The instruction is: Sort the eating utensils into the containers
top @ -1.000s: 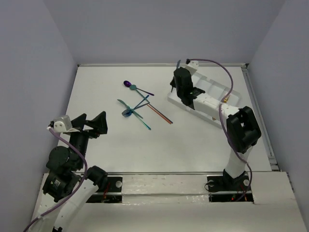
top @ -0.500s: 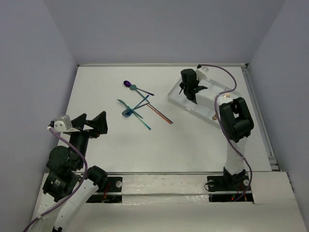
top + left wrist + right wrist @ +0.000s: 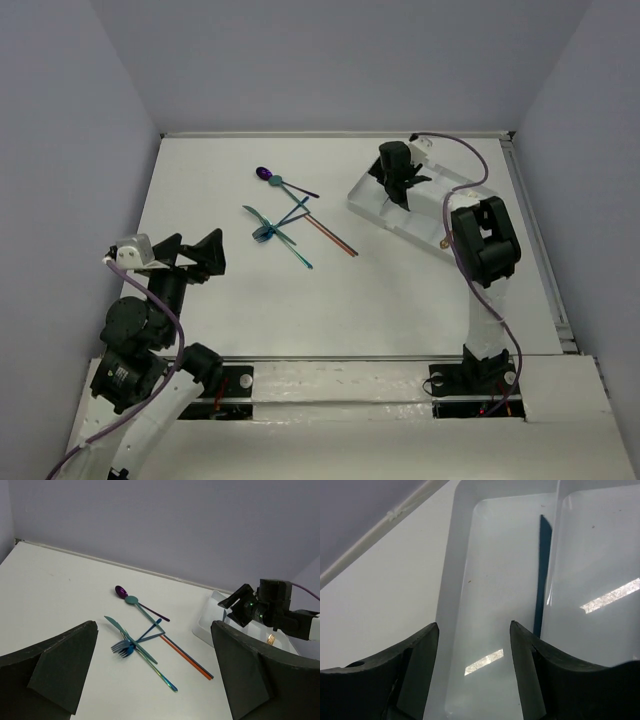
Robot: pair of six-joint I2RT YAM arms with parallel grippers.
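Observation:
My right gripper [image 3: 473, 627] hangs open over the leftmost of the containers [image 3: 495, 580] in the white tray [image 3: 365, 196]. A dark teal utensil [image 3: 541, 575] lies in that compartment against its right wall, free of my fingers. On the table left of the tray lies a loose pile of eating utensils: a purple spoon [image 3: 264, 173], a teal spoon [image 3: 277, 181], blue forks [image 3: 121, 647], a teal knife [image 3: 131, 638] and a red-orange stick [image 3: 331, 234]. My left gripper [image 3: 193, 245] stands open at the near left, well short of the pile, holding nothing.
The tray sits askew at the back right, and the right arm [image 3: 480, 240] stretches over its near end. Grey walls close the table at the back and on both sides. A raised rail [image 3: 535, 230] runs along the right edge.
My right gripper carried a teal utensil over the tray, came down to the end compartment and opened; the utensil now lies in it. The left arm barely shifted.

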